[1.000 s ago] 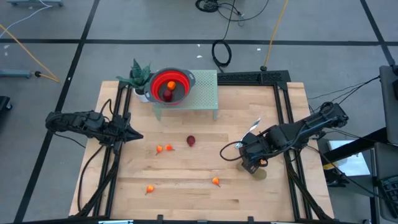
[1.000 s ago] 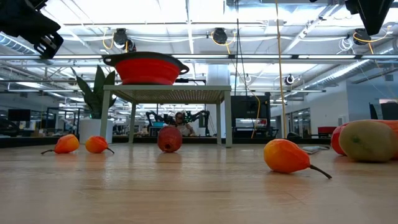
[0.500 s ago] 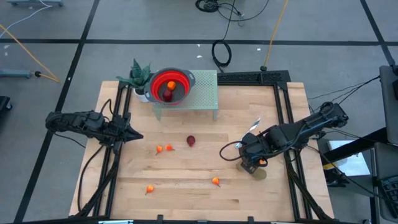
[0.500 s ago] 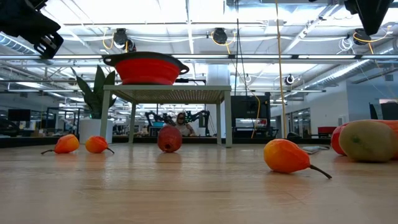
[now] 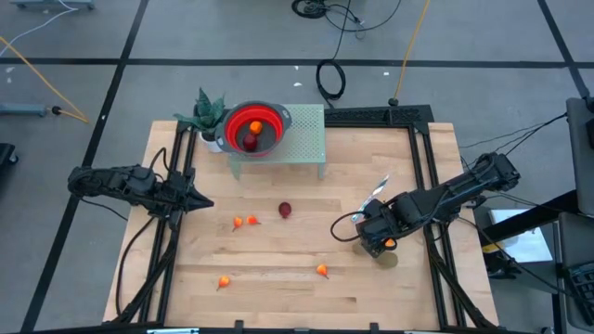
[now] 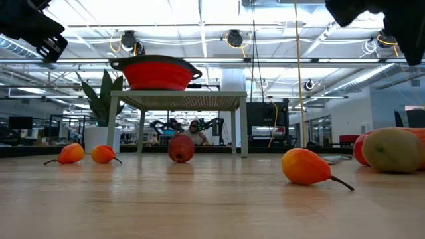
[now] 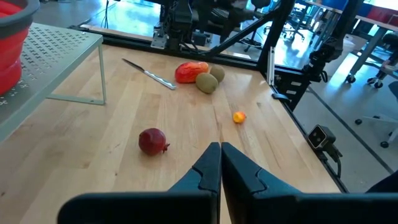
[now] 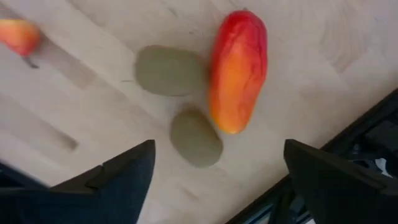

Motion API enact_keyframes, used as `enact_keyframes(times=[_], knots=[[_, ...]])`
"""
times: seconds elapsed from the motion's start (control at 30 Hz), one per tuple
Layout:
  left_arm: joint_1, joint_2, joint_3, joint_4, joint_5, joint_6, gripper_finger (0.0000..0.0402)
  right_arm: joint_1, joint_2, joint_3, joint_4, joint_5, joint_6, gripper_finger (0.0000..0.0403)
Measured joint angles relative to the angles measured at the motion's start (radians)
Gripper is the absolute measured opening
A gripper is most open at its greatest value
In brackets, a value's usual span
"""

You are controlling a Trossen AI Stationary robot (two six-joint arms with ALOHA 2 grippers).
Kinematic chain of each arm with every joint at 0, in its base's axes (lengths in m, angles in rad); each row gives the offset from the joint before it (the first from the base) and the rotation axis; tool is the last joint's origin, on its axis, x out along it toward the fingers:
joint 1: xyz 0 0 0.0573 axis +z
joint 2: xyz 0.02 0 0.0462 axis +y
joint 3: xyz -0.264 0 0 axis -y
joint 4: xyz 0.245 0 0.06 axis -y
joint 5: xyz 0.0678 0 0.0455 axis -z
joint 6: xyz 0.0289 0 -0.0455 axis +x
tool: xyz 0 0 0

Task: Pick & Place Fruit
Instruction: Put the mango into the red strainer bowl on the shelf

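The left gripper hovers by the wooden table's left edge, fingers pressed together, holding nothing. Small orange toy fruits and a dark red round fruit lie mid-table; two more fruits sit in the red bowl on the green perforated stand. The right gripper, fingers spread wide, hangs empty over a red-orange oval fruit and two brownish-green ovals.
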Motion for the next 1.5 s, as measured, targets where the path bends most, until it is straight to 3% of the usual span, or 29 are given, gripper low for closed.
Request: enact_keyframes(times=[0.27,0.63,1.17,1.5], knots=[[0.0,0.0,0.0,0.0,0.0,-0.005,0.001,0.0,0.0,-0.1,0.05,0.002,0.001,0.0384],[0.0,0.0,0.0,0.0,0.0,-0.016,0.001,0.0,0.0,-0.236,0.17,-0.001,-0.013,0.0391],[0.0,0.0,0.0,0.0,0.0,-0.031,0.001,0.0,0.0,-0.244,0.262,0.004,-0.319,0.0391],[0.0,0.0,0.0,0.0,0.0,-0.031,0.001,-0.002,0.0,-0.375,0.322,0.001,-0.337,0.0391]])
